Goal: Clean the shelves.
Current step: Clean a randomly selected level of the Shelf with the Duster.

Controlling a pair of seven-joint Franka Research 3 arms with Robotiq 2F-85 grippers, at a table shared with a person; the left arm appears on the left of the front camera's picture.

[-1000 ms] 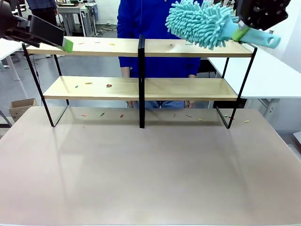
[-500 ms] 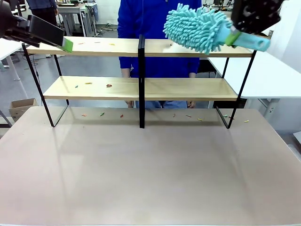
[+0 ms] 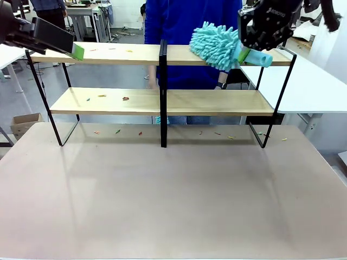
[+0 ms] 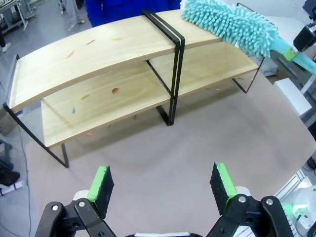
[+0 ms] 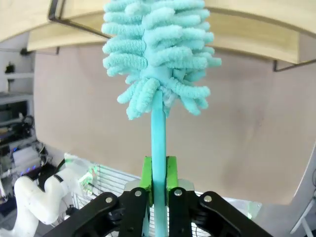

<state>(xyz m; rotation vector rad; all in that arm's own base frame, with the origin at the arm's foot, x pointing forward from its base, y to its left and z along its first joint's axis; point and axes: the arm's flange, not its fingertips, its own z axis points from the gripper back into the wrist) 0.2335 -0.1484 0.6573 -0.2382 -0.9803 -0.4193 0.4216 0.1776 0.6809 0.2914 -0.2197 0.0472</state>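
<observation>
Front view has the shelves [image 3: 162, 70] standing across the far part of the table [image 3: 173, 206], with a person [image 3: 179, 21] in blue behind them. The right gripper [image 3: 244, 54] is clamped on a teal duster [image 3: 214, 43], whose fluffy head lies over the top board [image 3: 119, 54] just right of the post [image 3: 162, 116]. Left wrist view shows the head stretched along that board, though I cannot tell how hard the fibres press on the wood. Right wrist view makes the grip plain, with both green pads [image 5: 146, 173] squeezing the thin handle [image 5: 158, 133] between them. The left gripper [image 4: 163, 183] stands wide open with nothing in it, up by the left end of the top board. As for progress, I judge the job to be in its early part, with one stretch of one board under the duster. Coloured scraps [image 3: 125, 98] lie on both boards left of the post, untouched as far as I can see. The lower board [image 3: 217, 101] right of the post looks nearly bare, though anything small there would be hard to make out. More scraps lie on the table under the shelves on both sides of the post. What seems left is the whole left half, top and bottom, and a pass over the lower right
</observation>
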